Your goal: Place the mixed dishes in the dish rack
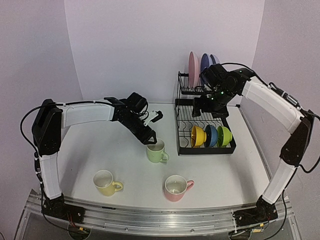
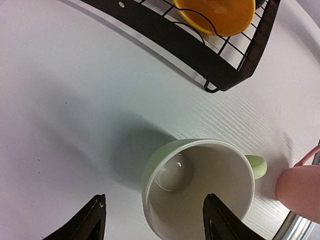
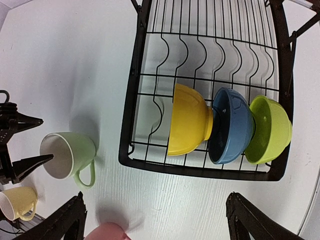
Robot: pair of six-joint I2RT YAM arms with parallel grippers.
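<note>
Far half of dish rack [image 3: 131,100] lower tray: bare wire behind the bowls. Near end: blocked by yellow bowl [image 3: 187,120], blue bowl [image 3: 230,127], green bowl [image 3: 270,130], all on edge. Narrow strip of bare table [image 1: 100,145] between rack corner and pale green mug [image 1: 156,152].

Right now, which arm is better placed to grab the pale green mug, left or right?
Left. The left gripper is at the pale green mug, jaws open astride the rim: one finger over the mouth, one outside. The right gripper hangs open above the dish rack, away from the mug.
</note>
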